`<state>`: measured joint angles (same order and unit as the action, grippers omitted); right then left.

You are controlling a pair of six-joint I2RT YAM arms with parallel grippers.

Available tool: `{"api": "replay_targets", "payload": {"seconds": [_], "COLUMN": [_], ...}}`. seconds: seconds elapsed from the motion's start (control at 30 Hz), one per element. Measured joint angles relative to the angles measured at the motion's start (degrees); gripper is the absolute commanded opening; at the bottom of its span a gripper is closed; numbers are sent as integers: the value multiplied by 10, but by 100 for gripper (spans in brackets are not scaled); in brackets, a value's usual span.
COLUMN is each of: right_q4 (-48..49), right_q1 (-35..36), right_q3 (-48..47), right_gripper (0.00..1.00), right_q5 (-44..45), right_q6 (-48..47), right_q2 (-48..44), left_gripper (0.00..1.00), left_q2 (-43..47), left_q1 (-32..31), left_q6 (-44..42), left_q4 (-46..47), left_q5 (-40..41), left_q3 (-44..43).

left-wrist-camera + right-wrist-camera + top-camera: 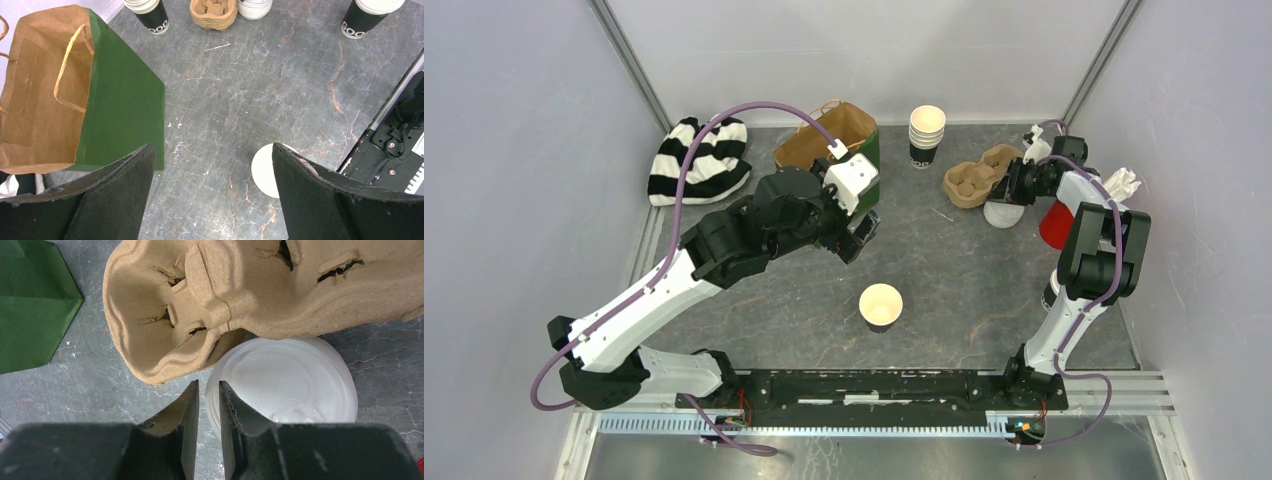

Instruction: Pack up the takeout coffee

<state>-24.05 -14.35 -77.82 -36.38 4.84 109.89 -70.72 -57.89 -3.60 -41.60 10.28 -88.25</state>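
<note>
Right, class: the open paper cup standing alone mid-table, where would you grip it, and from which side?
Pinch the rim of the paper cup from straight above, one finger inside and one outside. It stands upright and lidless, with nothing close around it. The open left gripper is probably the nearer one.

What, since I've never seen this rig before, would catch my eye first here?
A lone open paper cup stands mid-table, uncovered. The left gripper hangs wide open near the green paper bag, while the right gripper, jaws almost together, sits at the edge of a white lid by the cardboard cup carrier at far right.
</note>
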Motion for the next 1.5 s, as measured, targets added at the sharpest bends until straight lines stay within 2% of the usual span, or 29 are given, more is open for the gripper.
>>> {"api": "replay_targets", "payload": {"seconds": [0.3, 0.8, 0.9, 1.0, 1.17, 1.5], "right_q4": [0, 1, 1, 4, 9, 17], "right_q1": [1, 4, 3, 4, 4, 3], "right_q3": [0, 0, 0, 0, 1, 8], "right_gripper": [28, 14, 14, 20, 21, 17], "right_q5": [0, -9, -12, -17, -29, -51], "right_q6": [-2, 0, 1, 4, 10, 15], "right_q2": [3, 13, 13, 13, 13, 14], "left_gripper": [92, 92, 92, 92, 92, 93], "left_q2": [0, 0, 0, 0, 0, 0], "left_q1": [0, 0, 0, 0, 0, 0], "left_q6": [0, 0, 0, 0, 0, 0], "left_q4": [0, 0, 0, 0, 0, 0], "left_q5": [0, 0, 0, 0, 0, 0], "left_q3": [0, 0, 0, 0, 0, 0]}}
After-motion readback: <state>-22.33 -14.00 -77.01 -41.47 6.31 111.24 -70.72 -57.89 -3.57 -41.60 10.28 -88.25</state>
